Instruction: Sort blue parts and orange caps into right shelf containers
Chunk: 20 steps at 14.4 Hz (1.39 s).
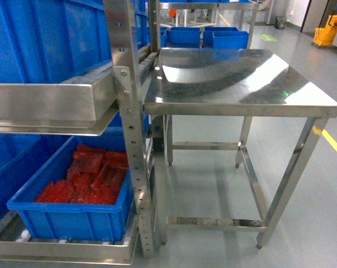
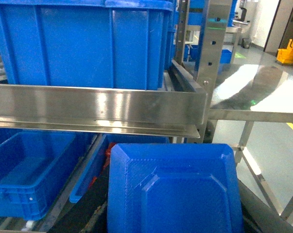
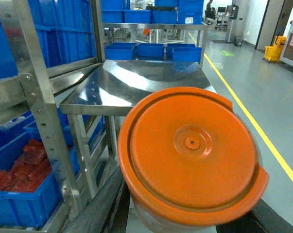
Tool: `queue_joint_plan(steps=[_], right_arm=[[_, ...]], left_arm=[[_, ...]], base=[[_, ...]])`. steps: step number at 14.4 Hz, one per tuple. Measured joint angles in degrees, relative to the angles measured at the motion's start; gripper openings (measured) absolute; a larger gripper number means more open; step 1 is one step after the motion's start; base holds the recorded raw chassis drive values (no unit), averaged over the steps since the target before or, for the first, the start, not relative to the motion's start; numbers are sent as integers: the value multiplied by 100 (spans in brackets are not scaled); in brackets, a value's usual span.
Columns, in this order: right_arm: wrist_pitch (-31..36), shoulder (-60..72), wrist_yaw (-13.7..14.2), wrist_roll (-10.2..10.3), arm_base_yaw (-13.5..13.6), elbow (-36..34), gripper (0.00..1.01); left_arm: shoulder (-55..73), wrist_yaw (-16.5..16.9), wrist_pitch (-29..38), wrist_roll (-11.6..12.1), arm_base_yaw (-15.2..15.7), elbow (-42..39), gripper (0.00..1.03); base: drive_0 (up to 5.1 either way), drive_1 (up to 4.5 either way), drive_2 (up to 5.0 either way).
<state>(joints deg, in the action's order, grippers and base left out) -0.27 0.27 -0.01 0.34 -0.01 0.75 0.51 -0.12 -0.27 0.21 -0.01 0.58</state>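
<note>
- Closest to the right wrist camera, a round orange plastic cap with a wider rim and a small centre dimple (image 3: pixel 192 155) fills the lower middle of that view, its flat face turned to the lens; the right gripper's black fingers are seen on both sides below it, its jaws clamped on the cap.
- Closest to the left wrist camera, a bright-blue plastic part with angular, stepped faces (image 2: pixel 173 189) fills the bottom of that view; the left gripper's black fingers are visible on both sides of it, its jaws clamped on the part.
- Neither gripper shows in the head view.
- Just beyond stands the stainless-steel shelf rack with perforated uprights and flat shiny rails (image 1: pixel 126 106), on the left of the head view.
- On its lower level sits an open-topped blue plastic bin holding red pieces (image 1: pixel 73 215), resting on small white rollers (image 1: pixel 23 237).
- Above the rail, a large ribbed blue plastic bin (image 2: pixel 83 43) stands on the upper level.
- To the right of the rack, touching its side, stands a stainless-steel table with a reflective top (image 1: pixel 235 84).
- Farther back, more low blue bins (image 1: pixel 204 36) rest on another steel rack.
- In the far right corner stands a yellow mop bucket (image 1: pixel 328 30) on the grey floor.
</note>
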Motion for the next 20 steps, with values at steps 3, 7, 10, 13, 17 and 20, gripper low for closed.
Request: queue_joint_plan(steps=[3, 7, 10, 13, 17, 20], right_arm=[[0, 0, 0, 0, 0, 0, 43], [-2, 0, 0, 0, 0, 0, 43], [-11, 0, 0, 0, 0, 0, 43], [-20, 0, 0, 0, 0, 0, 43], [-17, 0, 2, 0, 0, 0, 43], [-11, 0, 0, 0, 0, 0, 43]], left_arm=[[0, 9, -17, 0, 0, 0, 43], [0, 7, -15, 0, 0, 0, 43], [0, 9, -15, 0, 0, 0, 43], [0, 9, -17, 0, 0, 0, 43], [0, 11, -4, 0, 0, 0, 43], [0, 11, -9, 0, 0, 0, 43]], base=[[-503, 242, 242], [-502, 243, 243], [-501, 245, 245], [-500, 246, 246], [-507, 238, 238], [-507, 239, 239]])
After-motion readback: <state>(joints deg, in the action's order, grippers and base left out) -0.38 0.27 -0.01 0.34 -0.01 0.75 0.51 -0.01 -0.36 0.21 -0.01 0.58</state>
